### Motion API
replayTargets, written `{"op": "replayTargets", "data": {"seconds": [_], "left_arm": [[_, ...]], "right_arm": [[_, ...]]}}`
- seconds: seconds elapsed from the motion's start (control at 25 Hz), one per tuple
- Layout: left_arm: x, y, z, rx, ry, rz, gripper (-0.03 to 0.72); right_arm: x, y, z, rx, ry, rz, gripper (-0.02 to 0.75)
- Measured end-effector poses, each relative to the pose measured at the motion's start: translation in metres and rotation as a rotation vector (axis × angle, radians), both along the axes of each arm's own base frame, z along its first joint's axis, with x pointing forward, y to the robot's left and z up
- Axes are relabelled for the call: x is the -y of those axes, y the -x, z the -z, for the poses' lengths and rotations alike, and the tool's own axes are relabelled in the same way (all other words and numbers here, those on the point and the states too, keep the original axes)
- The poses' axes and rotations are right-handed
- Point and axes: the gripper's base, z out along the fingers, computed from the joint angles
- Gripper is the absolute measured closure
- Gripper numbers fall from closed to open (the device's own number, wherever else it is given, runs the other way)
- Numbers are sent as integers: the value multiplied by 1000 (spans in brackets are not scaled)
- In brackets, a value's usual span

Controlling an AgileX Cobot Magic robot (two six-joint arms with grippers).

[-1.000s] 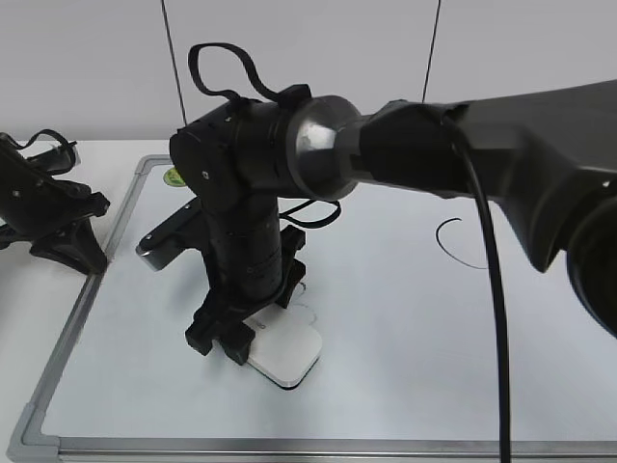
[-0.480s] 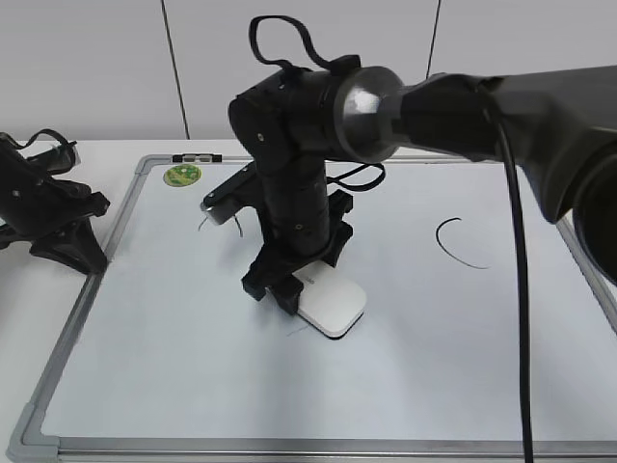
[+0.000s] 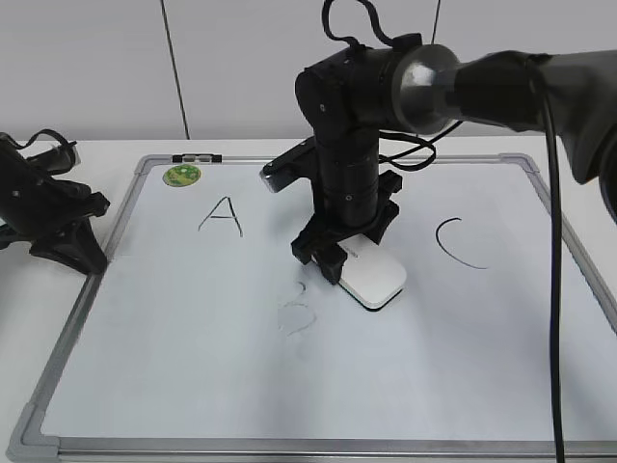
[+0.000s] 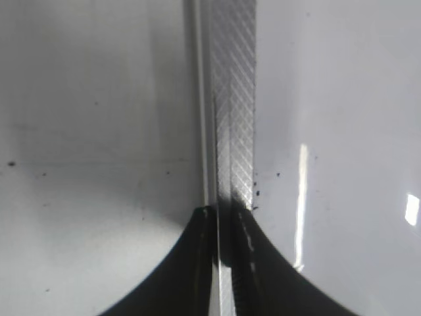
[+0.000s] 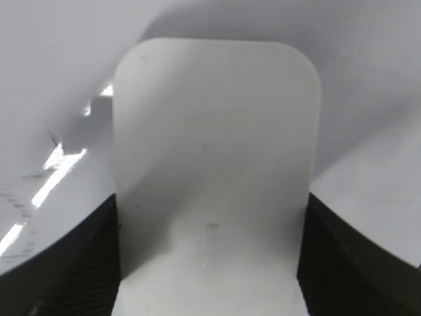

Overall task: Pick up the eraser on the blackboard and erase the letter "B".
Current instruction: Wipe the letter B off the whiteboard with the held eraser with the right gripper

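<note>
Surface: blackboard (image 3: pixel 193 386) flat on white table, pale wall behind | my right gripper (image 3: pixel 339 258) clamped on eraser (image 3: pixel 373 277) | letter "B" (image 3: pixel 297 311) at its 8 o'clock, faint | left gripper (image 3: pixel 72 241): jaws unclear.

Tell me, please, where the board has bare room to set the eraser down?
Free: the wide strip along the blackboard's bottom frame, and the patch right of the eraser, below the C. Crowded: the middle, where the right tool grips the eraser beside the faded letter "B".
</note>
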Motion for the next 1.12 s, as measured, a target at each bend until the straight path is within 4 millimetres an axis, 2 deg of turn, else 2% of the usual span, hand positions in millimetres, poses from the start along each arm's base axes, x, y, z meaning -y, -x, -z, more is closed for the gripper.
{"op": "replayTargets", "data": {"seconds": [0.12, 0.32, 0.68, 0.88, 1.12], "left_arm": [[0, 0, 0, 0, 0, 0, 655], [0, 0, 0, 0, 0, 0, 655], [0, 0, 0, 0, 0, 0, 654], [0, 0, 0, 0, 0, 0, 655], [0, 0, 0, 0, 0, 0, 655]], "right_arm": [[-1, 1, 0, 0, 0, -3, 209], [-15, 10, 0, -26, -37, -23, 209], [-65, 48, 2, -55, -64, -156, 209], [-85, 66, 2, -57, -67, -214, 209], [-87, 64, 2, -15, -48, -249, 209]]}}
